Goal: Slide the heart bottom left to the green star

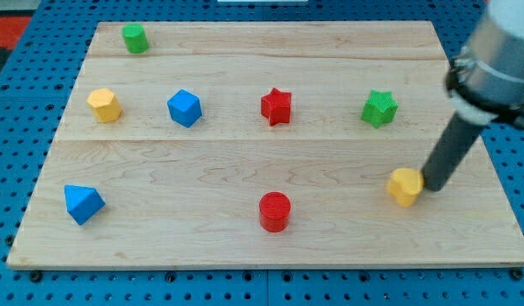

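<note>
The yellow heart block (405, 186) lies on the wooden board (270, 238) at the view's lower right. The green star (380, 109) sits above it and slightly to its left. My tip (433, 187) rests on the board right beside the heart's right side, touching or nearly touching it. The dark rod slants up to the arm at the view's upper right.
A red cylinder (274, 211) lies at the bottom centre and a red star (277, 106) at mid board. A blue block (184, 108), a yellow block (104, 104), a green cylinder (135, 38) and a blue triangle-like block (82, 204) lie on the left.
</note>
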Robot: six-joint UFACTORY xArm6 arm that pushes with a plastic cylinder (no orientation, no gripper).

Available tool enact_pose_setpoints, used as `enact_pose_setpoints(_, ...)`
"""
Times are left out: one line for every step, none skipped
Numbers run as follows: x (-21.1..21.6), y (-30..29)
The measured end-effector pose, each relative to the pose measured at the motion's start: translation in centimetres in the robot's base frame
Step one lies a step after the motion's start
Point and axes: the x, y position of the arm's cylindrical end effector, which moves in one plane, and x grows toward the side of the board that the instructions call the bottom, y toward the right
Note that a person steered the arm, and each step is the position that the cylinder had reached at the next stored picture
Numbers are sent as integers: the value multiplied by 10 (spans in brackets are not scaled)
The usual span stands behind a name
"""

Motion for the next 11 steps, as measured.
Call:
enact_pose_setpoints(13,-31)
enact_pose_setpoints(41,24)
enact_pose_setpoints(66,1)
enact_pose_setpoints(68,-23)
enact_pose_setpoints(67,-24)
enact_pose_setpoints(35,-39)
enact_pose_setpoints(-9,-81)
enact_pose_setpoints(-35,-108)
enact_pose_setpoints(-29,-116)
enact_pose_setpoints(-28,-142)
enact_pose_setpoints(-44,-125)
